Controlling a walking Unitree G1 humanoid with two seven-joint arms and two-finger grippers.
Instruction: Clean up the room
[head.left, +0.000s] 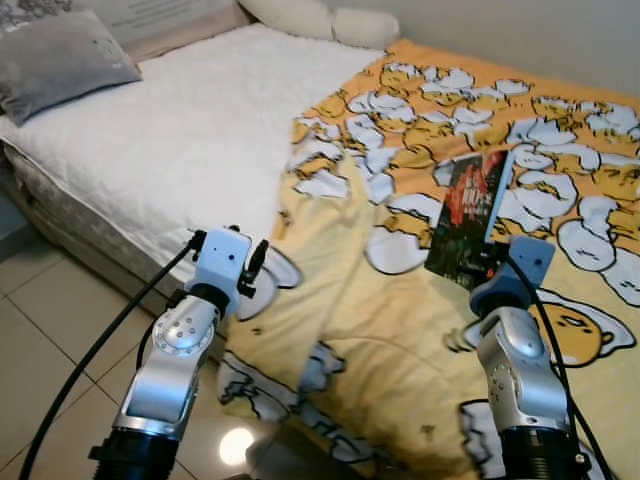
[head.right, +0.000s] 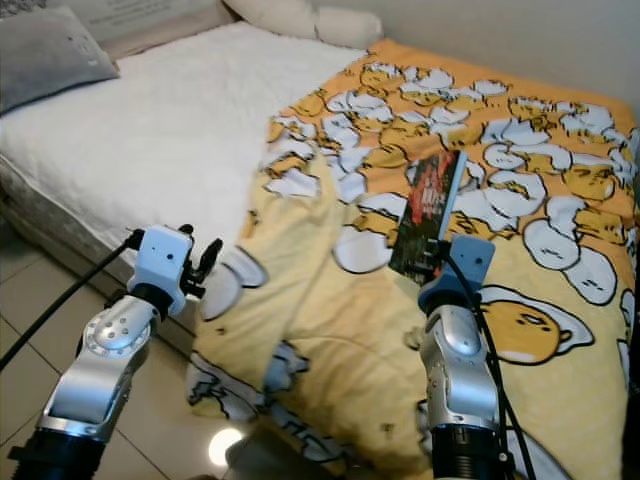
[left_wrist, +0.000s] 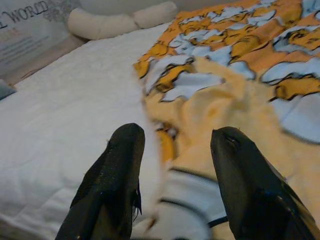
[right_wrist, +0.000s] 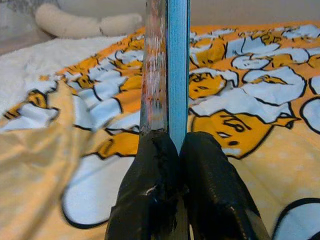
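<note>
Right jaws (right_wrist: 172, 150) pinching upright book (head.left: 470, 215), left jaws (left_wrist: 175, 170) spread

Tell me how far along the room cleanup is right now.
Done: the book is off the bed, clamped upright in the right gripper above the yellow blanket. In hand: carrying that book; no shelf or table for it is in view yet. Left: the blanket lies rumpled and half off the white mattress, and the left gripper hangs open over its edge, holding nothing.
</note>
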